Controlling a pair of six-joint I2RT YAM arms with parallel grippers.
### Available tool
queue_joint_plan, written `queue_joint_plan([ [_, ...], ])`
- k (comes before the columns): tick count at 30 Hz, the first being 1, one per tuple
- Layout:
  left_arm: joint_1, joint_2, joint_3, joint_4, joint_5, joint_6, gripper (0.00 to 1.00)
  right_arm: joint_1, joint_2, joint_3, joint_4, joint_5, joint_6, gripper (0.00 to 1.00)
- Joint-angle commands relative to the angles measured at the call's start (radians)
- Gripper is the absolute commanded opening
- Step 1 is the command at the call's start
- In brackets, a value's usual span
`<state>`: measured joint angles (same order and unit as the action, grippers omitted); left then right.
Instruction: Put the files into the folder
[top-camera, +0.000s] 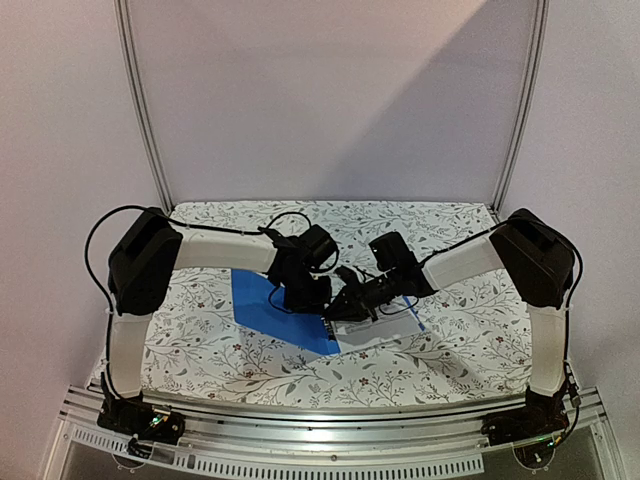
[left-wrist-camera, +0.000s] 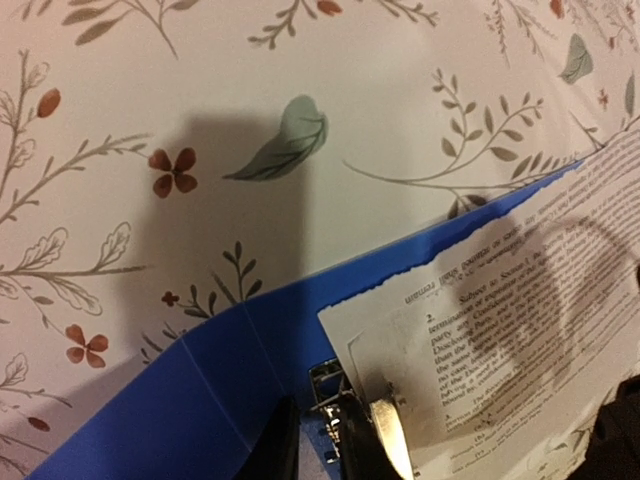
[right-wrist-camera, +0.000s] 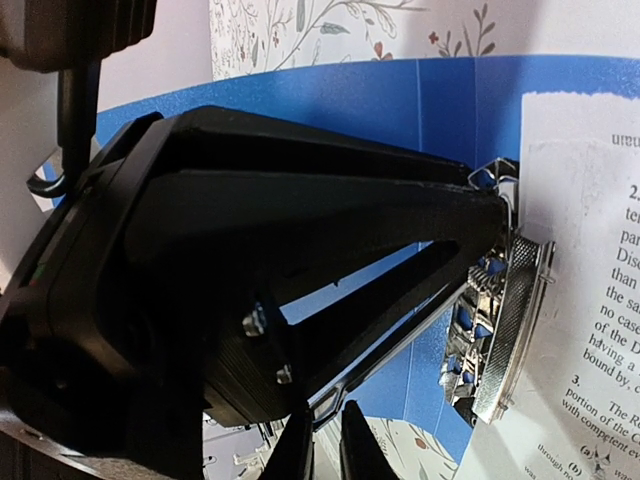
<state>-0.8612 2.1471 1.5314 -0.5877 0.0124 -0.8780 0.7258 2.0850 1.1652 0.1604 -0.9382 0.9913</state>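
Folder (top-camera: 262, 305): bright blue, laid open and flat at the middle of the tabletop (top-camera: 200, 350), spine creases seen in the left wrist view. Files (top-camera: 380, 335): white printed sheets, found on the folder's right half, top edge ragged, a strip of blue showing beyond that edge. The metal clip (right-wrist-camera: 500, 320) is seated by the spine, its plate lying over the sheets' left margin.

Left pincer (right-wrist-camera: 485, 235): lowered onto the clip from the left, fingers drawn to a narrow gap, tips set against the clip's metalwork. Part of the clip is seen between the fingers (left-wrist-camera: 275, 450) in the left wrist view. Whether it is clenched on the metal cannot be told.

Right pincer (right-wrist-camera: 327, 445): held just beside the left one, over the folder near the sheets' upper left corner. Its fingers are brought almost together; the end of the clip's thin metal strip is seen between their tips.

Surface: tabletop covered by a pale cloth printed with leaves, sprigs and small red flowers. A slotted aluminium rail (top-camera: 320, 415) is fixed along the near edge, both arm bases bolted to it.

Room: a plain pale lilac wall (top-camera: 330, 100) behind, framed by two curved metal uprights (top-camera: 140, 100).
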Motion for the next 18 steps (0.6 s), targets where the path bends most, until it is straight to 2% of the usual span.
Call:
queue_joint_plan([
  [1,-0.006,0.035,0.02,0.007,-0.009,-0.007,0.15,0.006,0.03,-0.015,0.017,-0.008,0.0,0.1],
  [5,-0.004,0.046,0.021,0.005,-0.009,-0.009,0.08,0.006,0.036,-0.018,0.013,-0.009,-0.003,0.1],
  [7,-0.004,0.048,0.021,0.002,-0.009,-0.013,0.0,0.006,0.039,-0.016,-0.002,-0.007,-0.011,0.1],
  [18,-0.006,0.048,0.016,-0.015,-0.035,-0.015,0.0,0.007,0.043,-0.022,-0.024,-0.002,-0.028,0.09],
])
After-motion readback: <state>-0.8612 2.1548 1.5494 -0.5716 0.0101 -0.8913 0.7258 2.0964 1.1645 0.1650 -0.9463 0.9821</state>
